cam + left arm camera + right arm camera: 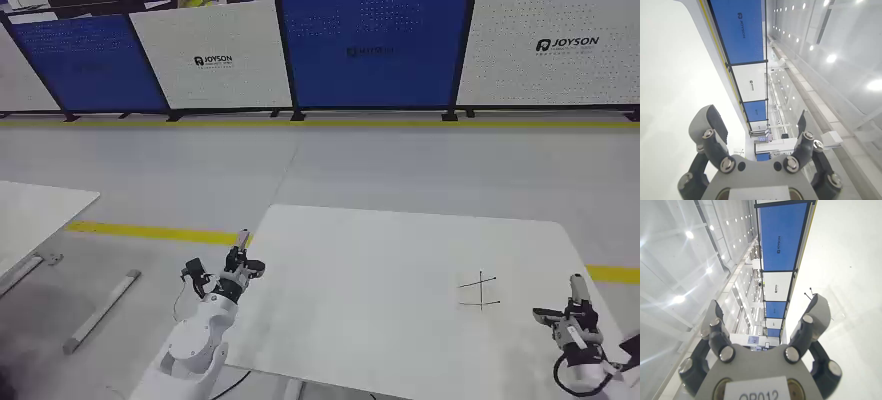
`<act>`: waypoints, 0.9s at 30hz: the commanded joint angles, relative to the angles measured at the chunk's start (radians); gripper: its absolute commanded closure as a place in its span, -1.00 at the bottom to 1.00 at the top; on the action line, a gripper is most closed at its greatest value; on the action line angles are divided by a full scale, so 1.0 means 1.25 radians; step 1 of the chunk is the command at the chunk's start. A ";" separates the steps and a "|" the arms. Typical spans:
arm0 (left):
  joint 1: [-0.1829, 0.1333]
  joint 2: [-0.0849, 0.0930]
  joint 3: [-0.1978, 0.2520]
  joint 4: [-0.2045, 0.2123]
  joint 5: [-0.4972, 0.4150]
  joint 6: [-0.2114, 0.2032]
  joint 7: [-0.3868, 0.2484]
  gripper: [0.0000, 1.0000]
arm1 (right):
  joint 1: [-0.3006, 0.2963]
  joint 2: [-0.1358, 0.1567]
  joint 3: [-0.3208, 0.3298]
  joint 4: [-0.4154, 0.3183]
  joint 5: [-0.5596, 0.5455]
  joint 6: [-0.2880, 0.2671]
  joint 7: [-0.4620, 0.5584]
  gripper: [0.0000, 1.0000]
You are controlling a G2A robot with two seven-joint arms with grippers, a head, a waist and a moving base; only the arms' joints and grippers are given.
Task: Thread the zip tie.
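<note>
Thin black zip ties (pixel 480 291) lie crossed on the white table (pixel 380 300), toward its right side. My left gripper (pixel 241 243) hangs at the table's left edge, far from the ties. In its wrist view the left gripper (pixel 759 121) is open with nothing between its fingers, and the zip ties (pixel 739 151) show small and distant. My right gripper (pixel 577 292) sits near the table's right edge, a short way from the ties. The right gripper (pixel 766 308) is open and holds nothing; the zip ties' ends (pixel 808 294) poke out just beyond one fingertip (pixel 818 303).
A second white table (pixel 35 215) stands at the far left, with a grey bar (pixel 100 310) on the floor between the two. Blue and white partition panels (pixel 370 50) line the back behind a yellow floor line (pixel 150 232).
</note>
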 commanded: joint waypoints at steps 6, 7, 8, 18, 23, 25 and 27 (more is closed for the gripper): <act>0.000 0.000 0.000 0.000 0.000 0.000 0.000 -1.00 | 0.000 0.000 0.000 0.000 0.000 0.000 0.000 -0.57; 0.000 0.000 0.000 0.000 0.000 0.000 0.000 -1.00 | 0.000 0.000 0.000 0.000 0.000 0.000 0.000 -1.00; 0.000 0.000 0.000 0.000 0.000 0.000 0.000 -0.57 | 0.000 0.000 0.000 0.000 0.000 0.000 0.000 -0.57; 0.000 0.000 0.000 0.000 0.000 0.000 0.000 -1.00 | -0.006 0.004 -0.004 -0.012 -0.098 -0.038 0.055 -1.00; 0.000 0.000 0.000 0.000 0.000 0.000 0.000 -1.00 | -0.007 0.012 0.031 -0.024 -0.127 -0.037 0.166 -1.00; 0.000 0.000 0.000 0.000 0.000 0.000 0.000 -1.00 | 0.001 0.019 0.049 -0.026 -0.155 -0.039 0.251 -1.00; 0.000 0.000 0.000 0.000 0.000 0.000 0.000 -1.00 | 0.011 0.027 0.065 -0.024 -0.219 -0.039 0.313 -1.00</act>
